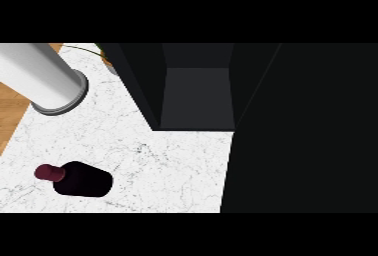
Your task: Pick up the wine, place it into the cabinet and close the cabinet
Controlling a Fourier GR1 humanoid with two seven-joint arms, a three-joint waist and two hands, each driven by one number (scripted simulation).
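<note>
Head view, status of task: nothing is done yet, as far as I can judge; the wine bottle (83, 181) sits on the white marbled desk (162, 170) at the lower left, well apart from the cabinet (198, 97); its dark red cap (49, 172) points to the view's left; it appears to stand upright, though this steep angle leaves me unsure; nothing touches it or holds it.

The cabinet stands open at the upper centre; its grey inner floor shows no bottle on it; the broad black panel at the right I take for its door (295, 130), swung out over the desk's right side. Left to do, by my reckoning: the whole sequence; grasp the bottle, carry it to the right and up into the opening, set it down, then push the door to.

Pose: neither my left hand nor my right hand shows anywhere here; I cannot tell how far open either one is, nor what it may hold; I can only note that neither has the bottle. A pale grey cylinder (40, 75) slants in from the upper left corner and ends in a ringed rim above the desk's edge; whether it is one of my forearms or some other thing I cannot tell; no black fingers show at its end. Green leaves of a plant (92, 50) show just beside the cabinet's left wall.
</note>
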